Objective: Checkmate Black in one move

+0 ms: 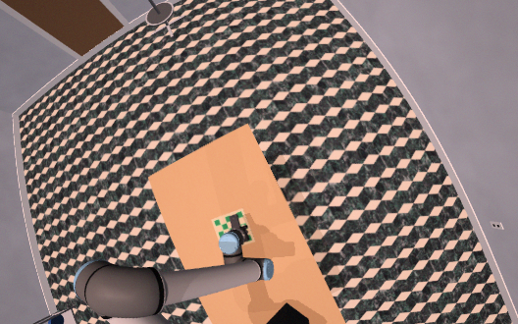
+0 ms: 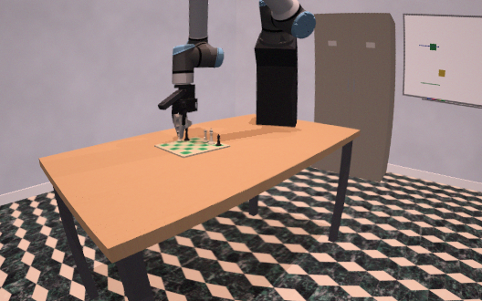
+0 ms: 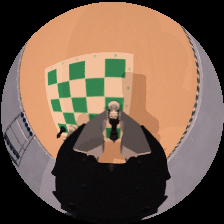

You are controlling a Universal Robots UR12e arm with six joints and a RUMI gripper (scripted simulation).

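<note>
A small green-and-white chessboard (image 1: 223, 225) (image 2: 188, 149) (image 3: 80, 92) lies on the orange table (image 2: 156, 192) (image 1: 207, 172). My gripper (image 2: 183, 131) (image 3: 113, 110) is at the board's far left corner, pointing straight down, shut on a white chess piece (image 3: 114, 106) right at the board. I cannot tell which kind of piece it is. A black piece (image 2: 186, 135) stands close beside the fingers. Two white pieces (image 2: 205, 135) (image 2: 211, 133) and another black piece (image 2: 218, 139) stand along the board's far right side. In the top-down view the arm's wrist hides most of the board.
The arm's black base pedestal (image 2: 277, 82) (image 1: 287, 314) stands on the table behind the board. A grey cabinet (image 2: 354, 91) and a whiteboard (image 2: 457, 59) are at the far wall. The table edges are well away from the board.
</note>
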